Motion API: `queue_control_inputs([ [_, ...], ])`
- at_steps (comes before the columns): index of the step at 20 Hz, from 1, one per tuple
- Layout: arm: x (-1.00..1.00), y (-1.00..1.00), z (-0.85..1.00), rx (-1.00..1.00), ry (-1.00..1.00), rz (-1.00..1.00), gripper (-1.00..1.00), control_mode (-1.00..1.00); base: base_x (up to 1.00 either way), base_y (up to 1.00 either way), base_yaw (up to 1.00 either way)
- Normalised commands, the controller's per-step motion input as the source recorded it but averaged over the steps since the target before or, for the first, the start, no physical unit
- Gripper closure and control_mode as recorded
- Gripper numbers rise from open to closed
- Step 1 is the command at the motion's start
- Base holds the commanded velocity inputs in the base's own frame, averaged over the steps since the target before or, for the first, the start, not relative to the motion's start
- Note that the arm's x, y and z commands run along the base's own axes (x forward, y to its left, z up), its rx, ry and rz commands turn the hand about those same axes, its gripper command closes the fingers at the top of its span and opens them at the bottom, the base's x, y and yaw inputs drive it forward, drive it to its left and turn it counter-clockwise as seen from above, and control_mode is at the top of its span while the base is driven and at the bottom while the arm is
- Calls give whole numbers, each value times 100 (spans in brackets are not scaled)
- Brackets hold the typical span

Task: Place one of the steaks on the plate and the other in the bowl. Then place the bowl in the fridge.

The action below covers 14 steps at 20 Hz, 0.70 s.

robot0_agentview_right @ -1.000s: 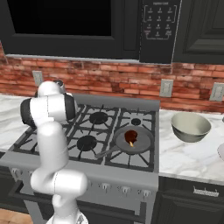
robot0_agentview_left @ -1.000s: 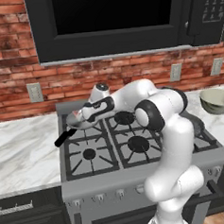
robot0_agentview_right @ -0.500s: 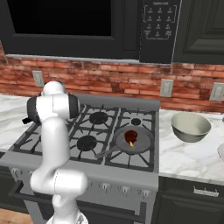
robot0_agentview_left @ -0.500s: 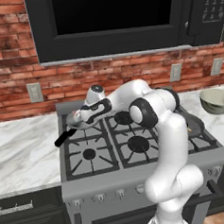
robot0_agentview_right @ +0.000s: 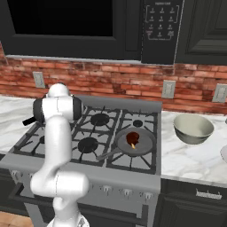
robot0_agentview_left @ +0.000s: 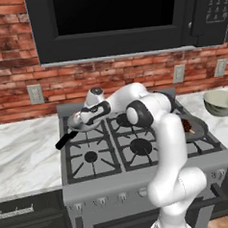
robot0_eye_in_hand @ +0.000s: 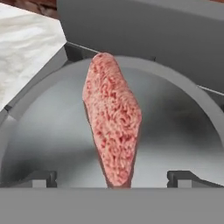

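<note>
One steak (robot0_eye_in_hand: 113, 122), pink and grainy, lies in a grey frying pan (robot0_eye_in_hand: 52, 131) on the rear left burner. My gripper (robot0_eye_in_hand: 113, 179) is open just above it, with a fingertip on either side of the meat. In the left base view the gripper (robot0_agentview_left: 83, 119) hangs over that pan (robot0_agentview_left: 74, 122). The other steak (robot0_agentview_right: 132, 139) lies in a second pan (robot0_agentview_right: 144, 144) on the front right burner. The bowl (robot0_agentview_right: 193, 128) stands on the right counter, and a white sliver at the frame edge looks like the plate (robot0_agentview_right: 224, 153). The fridge is out of view.
The left pan's black handle (robot0_agentview_left: 64, 140) sticks out toward the left counter. A brick wall and a dark microwave (robot0_agentview_left: 114, 19) rise behind the stove (robot0_agentview_left: 137, 148). Marble counters (robot0_agentview_left: 22, 151) flank it on both sides.
The arm's elbow has swung a little to the left while the hand stayed over the rear left pan. The gripper has remained open.
</note>
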Motion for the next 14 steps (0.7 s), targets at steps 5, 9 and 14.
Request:
queue_control_inputs([
  [5, 32, 19, -15, -3, 0, 0, -100, -100, 0, 0, 0],
  [9, 30, 15, -15, -3, 0, 0, -100, -100, 0, 0, 0],
  [14, 23, 6, -14, -1, 0, 0, 100, -100, 0, 0, 0],
])
